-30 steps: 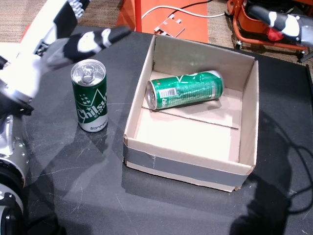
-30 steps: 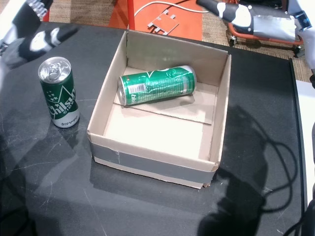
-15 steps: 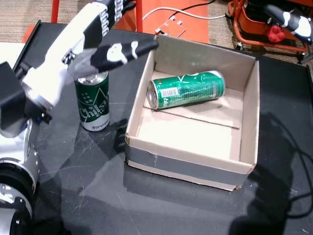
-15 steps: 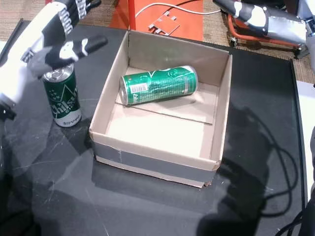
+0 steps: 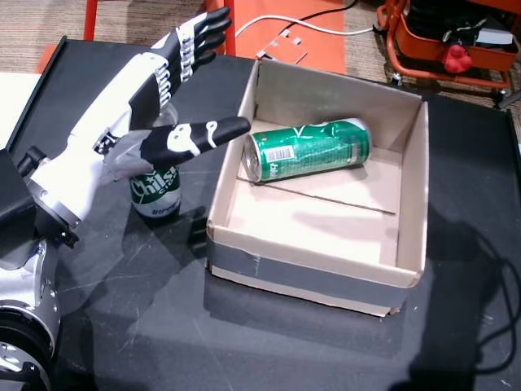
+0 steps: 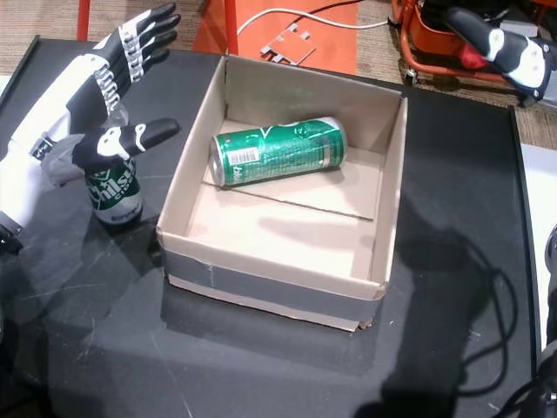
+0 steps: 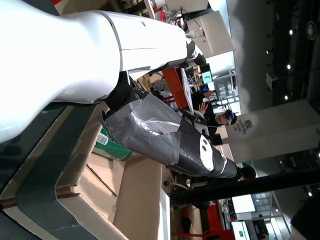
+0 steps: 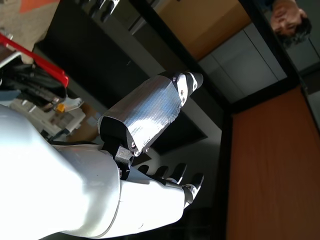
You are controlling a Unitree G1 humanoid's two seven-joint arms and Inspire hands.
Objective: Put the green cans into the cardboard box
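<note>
One green can (image 5: pixel 308 149) (image 6: pixel 277 152) lies on its side in the far half of the cardboard box (image 5: pixel 313 275) (image 6: pixel 270 286). A second green can (image 5: pixel 156 191) (image 6: pixel 116 187) stands upright on the black table, just left of the box. My left hand (image 5: pixel 142 114) (image 6: pixel 91 96) hovers open over this can, fingers spread toward the far edge and thumb stretched above its top, which is hidden. The left wrist view shows the thumb (image 7: pixel 170 145) over the box (image 7: pixel 130 200). My right hand (image 6: pixel 505 48) (image 8: pixel 150 150) is open, far right, beyond the table.
The black table (image 5: pixel 122 326) has free room in front of and to the right of the box. An orange frame (image 5: pixel 440 41) and an orange board with a white cable (image 5: pixel 277 20) lie on the floor behind. People (image 7: pixel 220 117) show far off in the left wrist view.
My left hand has swung in from the left and come down over the upright can, covering its top. My right hand has drawn back to the right. Both cans stay put.
</note>
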